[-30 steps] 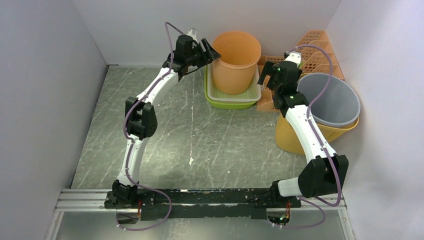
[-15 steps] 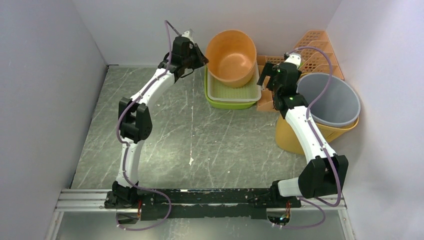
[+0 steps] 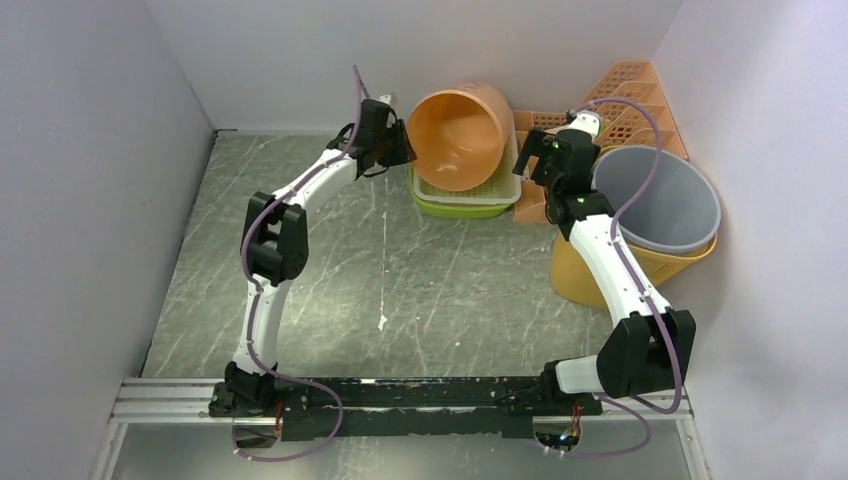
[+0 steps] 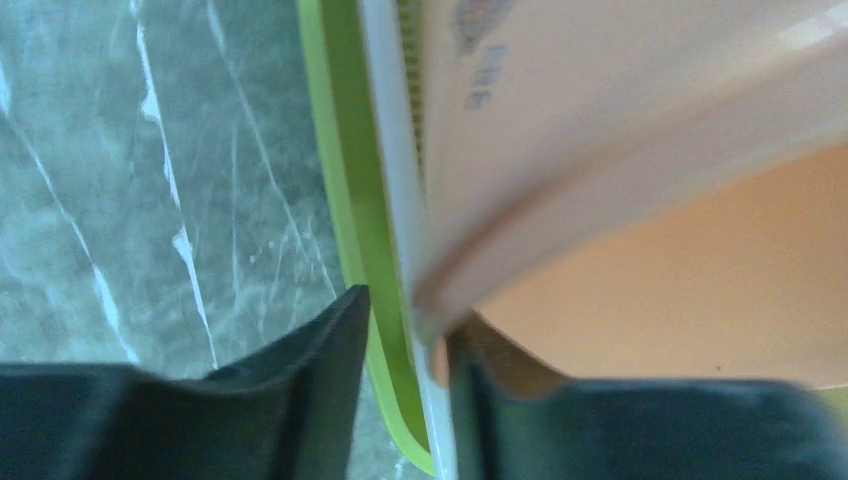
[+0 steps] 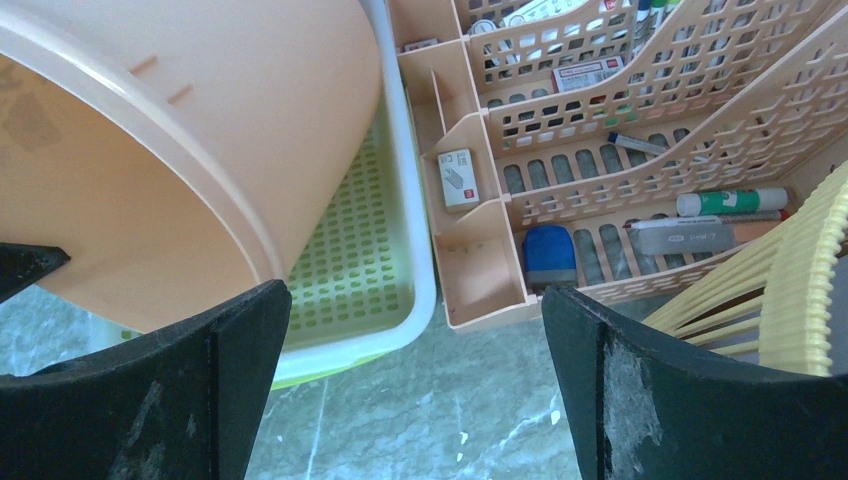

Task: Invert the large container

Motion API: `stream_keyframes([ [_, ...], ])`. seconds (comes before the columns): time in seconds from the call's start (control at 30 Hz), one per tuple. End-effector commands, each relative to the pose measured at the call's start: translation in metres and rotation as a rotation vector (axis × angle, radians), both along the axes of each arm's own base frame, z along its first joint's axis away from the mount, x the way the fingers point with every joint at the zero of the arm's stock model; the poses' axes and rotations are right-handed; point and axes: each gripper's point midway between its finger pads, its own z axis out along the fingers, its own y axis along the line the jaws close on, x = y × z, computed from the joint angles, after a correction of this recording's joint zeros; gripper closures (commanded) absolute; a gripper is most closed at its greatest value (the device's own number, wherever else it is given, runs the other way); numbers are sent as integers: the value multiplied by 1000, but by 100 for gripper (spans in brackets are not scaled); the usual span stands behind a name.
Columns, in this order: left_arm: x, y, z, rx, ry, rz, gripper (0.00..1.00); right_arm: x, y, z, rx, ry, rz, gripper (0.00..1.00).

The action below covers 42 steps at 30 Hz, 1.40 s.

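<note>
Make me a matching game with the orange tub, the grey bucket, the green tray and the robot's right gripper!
Things:
1 orange tub
2 grey bucket
3 green tray
4 right gripper

States:
A sits inside a yellow basket
B tilted, rim loose between the left gripper's fingers
C jaws apart, holding nothing
D lies beneath the orange tub

Pairs: 1-B, 2-A, 3-D, 4-C

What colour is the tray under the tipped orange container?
The tray is lime green, its perforated insert white-rimmed; right wrist view shows it best.
</note>
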Motion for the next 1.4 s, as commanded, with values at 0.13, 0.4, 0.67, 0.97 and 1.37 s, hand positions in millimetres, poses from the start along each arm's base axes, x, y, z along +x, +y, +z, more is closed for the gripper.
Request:
stream_keyframes([
  [0.13,-13,20,-4,63,-48,25,1,-3,-7,-3,9,-5,-20,0],
  [0.4,-11,11,34,-72,-229,26,1,-4,-6,-11,11,10,-16,0],
  [0.67,-26,-2,93,-30,-569,-5,1,-5,-8,-13,2,15,-22,0],
  [0.97,-34,-53,86,195,-817,-136,1,-3,-3,-23,27,31,-2,0],
  [1.37,-24,-51,45,365,-942,-85,10,-5,0,-32,31,45,13,0],
])
